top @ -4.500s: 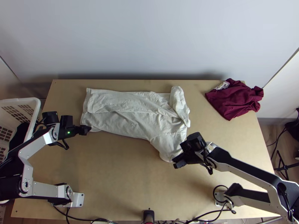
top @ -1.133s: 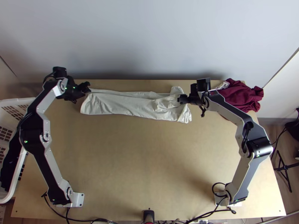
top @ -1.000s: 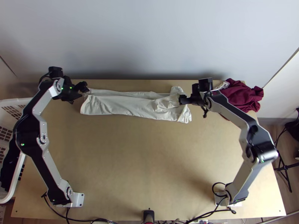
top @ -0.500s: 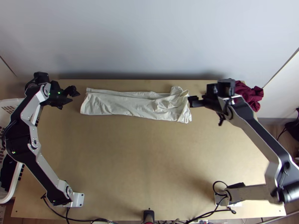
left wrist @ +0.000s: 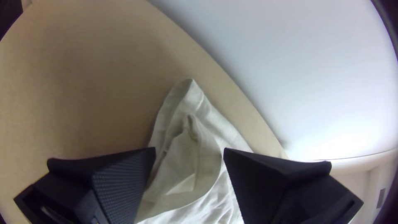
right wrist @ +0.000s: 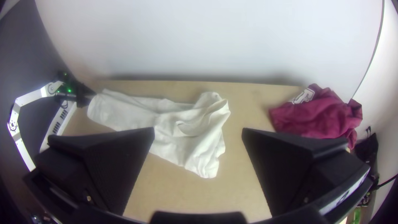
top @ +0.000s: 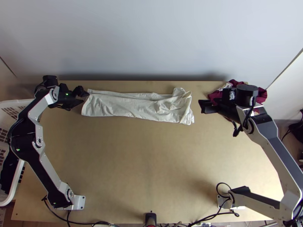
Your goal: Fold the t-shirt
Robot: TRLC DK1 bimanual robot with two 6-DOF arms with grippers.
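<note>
In the top view, the white t-shirt (top: 132, 108) lies as a long, rumpled strip across the upper middle of the table (top: 144, 162), with the left gripper (top: 81, 96) released near its left end, the right gripper (top: 201, 106) released to its right, a bunched maroon cloth (top: 262, 96) at upper right and a white basket (top: 16, 181) at the left edge. In the left wrist view, the left gripper (left wrist: 190, 155) has its fingers parted, the shirt's creased end showing between them at lower centre. In the right wrist view, the right gripper (right wrist: 198, 132) gapes wide, the shirt at centre-left and the maroon cloth at right.
</note>
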